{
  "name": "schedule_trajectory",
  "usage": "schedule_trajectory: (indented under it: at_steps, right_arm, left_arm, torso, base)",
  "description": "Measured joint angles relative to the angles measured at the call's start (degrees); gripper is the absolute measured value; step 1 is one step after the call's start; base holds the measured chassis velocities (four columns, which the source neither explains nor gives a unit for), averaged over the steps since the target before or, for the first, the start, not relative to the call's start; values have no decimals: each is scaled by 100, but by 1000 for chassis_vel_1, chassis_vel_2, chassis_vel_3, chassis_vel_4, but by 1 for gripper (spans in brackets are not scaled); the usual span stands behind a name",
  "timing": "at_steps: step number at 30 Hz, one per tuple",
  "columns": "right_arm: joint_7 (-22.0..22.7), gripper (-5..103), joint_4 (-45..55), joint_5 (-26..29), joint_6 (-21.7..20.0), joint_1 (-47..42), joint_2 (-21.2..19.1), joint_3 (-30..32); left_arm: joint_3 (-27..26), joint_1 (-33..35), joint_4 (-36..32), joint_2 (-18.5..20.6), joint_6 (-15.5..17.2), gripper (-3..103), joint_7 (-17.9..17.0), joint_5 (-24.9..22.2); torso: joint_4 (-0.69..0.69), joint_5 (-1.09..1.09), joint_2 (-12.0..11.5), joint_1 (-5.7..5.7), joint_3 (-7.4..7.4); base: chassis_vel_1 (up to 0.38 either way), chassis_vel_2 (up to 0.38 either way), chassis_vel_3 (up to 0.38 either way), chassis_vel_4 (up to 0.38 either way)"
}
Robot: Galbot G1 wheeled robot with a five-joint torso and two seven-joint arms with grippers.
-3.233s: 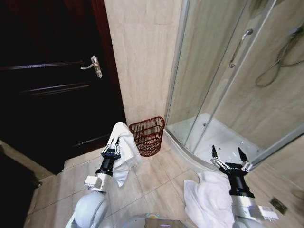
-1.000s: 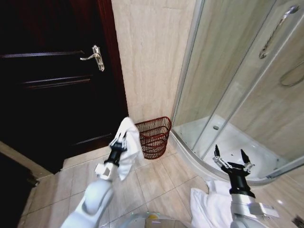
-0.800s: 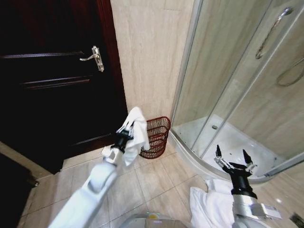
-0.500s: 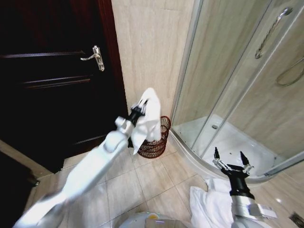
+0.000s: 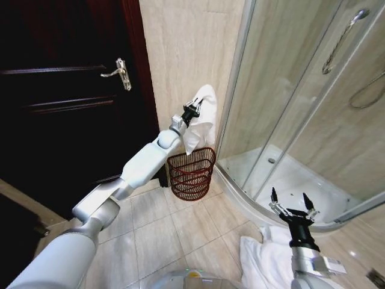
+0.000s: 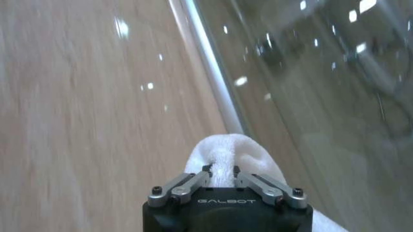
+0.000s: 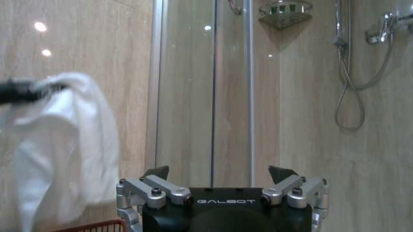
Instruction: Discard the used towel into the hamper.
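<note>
My left gripper (image 5: 194, 109) is closed on the white towel (image 5: 201, 120), which hangs below it, directly above the hamper (image 5: 191, 174). My right gripper (image 5: 291, 208) waits low with fingers wide apart.

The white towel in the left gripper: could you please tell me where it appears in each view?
Head view: the towel hangs from the left gripper above the hamper, beside the shower frame.
Left wrist view: the towel is bunched between the fingers, near the picture's lower edge.
Right wrist view: the towel is at the picture's left.
Shared landmark: the shower frame.
</note>
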Motion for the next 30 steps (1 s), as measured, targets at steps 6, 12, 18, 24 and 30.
schedule_trajectory:
  at_steps: [6,12,18,24,30]
  right_arm:
    - [-2,100,-34,141,12,20,0,88]
    - [-5,100,-40,220,59,-1,0,115]
    - [-7,100,-48,301,95,-16,0,164]
    - [-172,100,-3,304,136,-63,0,223]
    - [-188,100,-43,303,168,-47,0,238]
  left_arm:
    - [234,346,558,-91,-40,6,55,206]
    - [431,409,1162,-225,-86,6,187,387]
    - [693,648,1276,-244,179,6,216,550]
    - [764,717,1087,-61,919,19,601,1026]
    - [477,592,-114,190,3530,41,1477,772]
  torso:
    - [0,-2,1,0,1]
    - [0,-1,2,1,1]
    - [-1,-3,3,2,2]
    - [1,-3,3,2,3]
    - [0,-2,5,2,2]
  base:
    - [0,0,0,0]
    - [0,0,0,0]
    - [0,0,0,0]
    - [0,0,0,0]
    - [0,0,0,0]
